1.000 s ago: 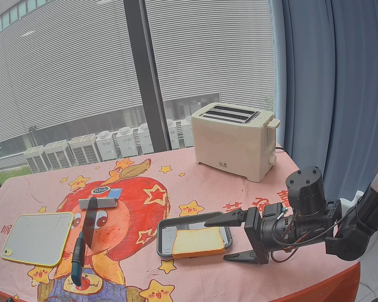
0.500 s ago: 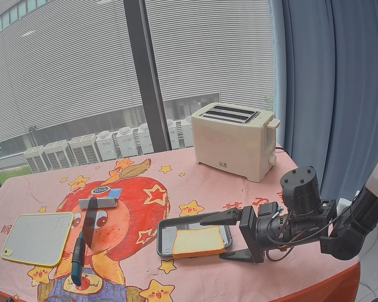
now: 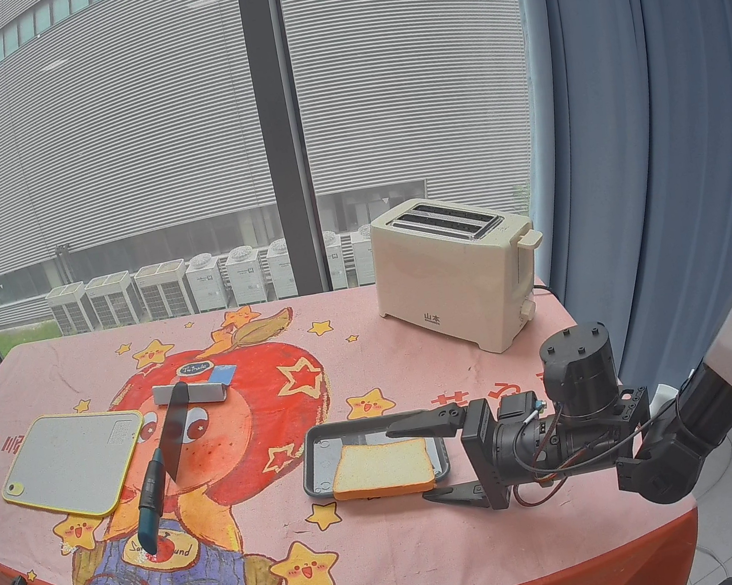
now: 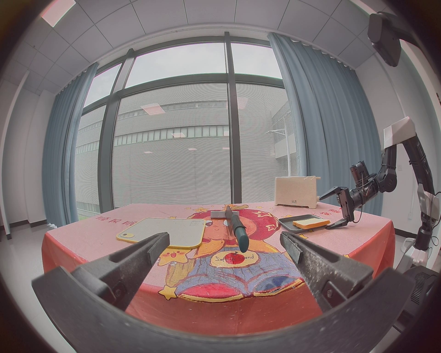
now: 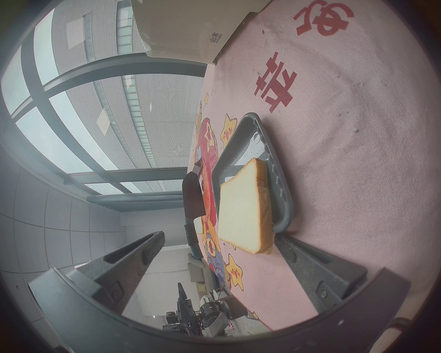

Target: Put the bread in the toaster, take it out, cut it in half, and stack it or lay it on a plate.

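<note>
A slice of bread lies on a dark tray near the table's front edge; it is also the bread in the right wrist view and the bread in the left wrist view. My right gripper is open, turned on its side just right of the slice, one finger above the tray and one low on the cloth. The cream toaster stands behind at the right. A knife lies left of the tray. My left gripper is open, off the table's front left.
A pale cutting board with a yellow rim lies at the left edge. A small grey knife rest sits behind the knife. Blue curtains hang at the right, a window behind the table.
My right gripper has moved left toward the bread, its fingers now flanking the tray's right end. The bread, knife and left arm stay put.
</note>
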{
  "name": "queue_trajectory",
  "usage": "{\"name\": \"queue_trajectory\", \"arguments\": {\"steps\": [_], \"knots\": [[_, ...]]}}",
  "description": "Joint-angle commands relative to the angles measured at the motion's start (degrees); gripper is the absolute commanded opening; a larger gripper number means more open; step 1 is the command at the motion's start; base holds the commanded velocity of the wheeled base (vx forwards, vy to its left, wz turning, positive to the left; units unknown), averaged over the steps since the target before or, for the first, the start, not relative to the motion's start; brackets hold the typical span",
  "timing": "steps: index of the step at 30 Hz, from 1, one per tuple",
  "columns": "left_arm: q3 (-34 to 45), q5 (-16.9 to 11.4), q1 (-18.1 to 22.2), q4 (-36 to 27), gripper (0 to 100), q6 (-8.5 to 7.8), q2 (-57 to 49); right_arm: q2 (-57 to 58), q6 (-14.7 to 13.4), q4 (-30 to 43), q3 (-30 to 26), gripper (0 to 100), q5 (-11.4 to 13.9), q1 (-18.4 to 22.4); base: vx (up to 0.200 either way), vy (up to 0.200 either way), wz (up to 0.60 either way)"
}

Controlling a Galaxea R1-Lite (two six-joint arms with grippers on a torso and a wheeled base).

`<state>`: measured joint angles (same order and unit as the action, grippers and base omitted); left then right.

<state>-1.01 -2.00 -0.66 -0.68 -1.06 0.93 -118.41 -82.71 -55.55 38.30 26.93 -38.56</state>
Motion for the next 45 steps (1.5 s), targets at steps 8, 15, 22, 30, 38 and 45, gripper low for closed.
{"name": "queue_trajectory", "arguments": {"steps": [8,15,22,30,38,45], "knots": [[0.84,-0.02,-0.04,-0.02,100,0.01,-0.31,0.11,0.89,6.42,1.07,0,-0.03,-0.2,0.0,0.0,0.0],[0.84,-0.02,-0.04,-0.02,100,0.01,-0.31,0.11,0.97,7.3,1.51,0,-0.03,-0.38,0.0,0.0,0.0],[0.84,-0.02,-0.04,-0.02,100,0.01,-0.31,0.19,1.06,6.42,1.69,0,-3.29,-0.9,0.0,0.0,0.0],[0.84,-0.02,-0.04,-0.02,100,0.01,-0.31,1.6,3.96,6.25,1.6,0,-4.87,-1.61,0.0,0.0,0.0],[0.84,-0.02,-0.04,-0.02,100,0.01,-0.31,4.94,7.13,6.33,1.25,0,-7.59,-2.4,0.0,0.0,0.0],[0.84,-0.02,-0.04,-0.02,100,0.01,-0.31,7.93,7.48,6.33,0.98,0,-7.77,-2.49,0.0,0.0,0.0]]}}
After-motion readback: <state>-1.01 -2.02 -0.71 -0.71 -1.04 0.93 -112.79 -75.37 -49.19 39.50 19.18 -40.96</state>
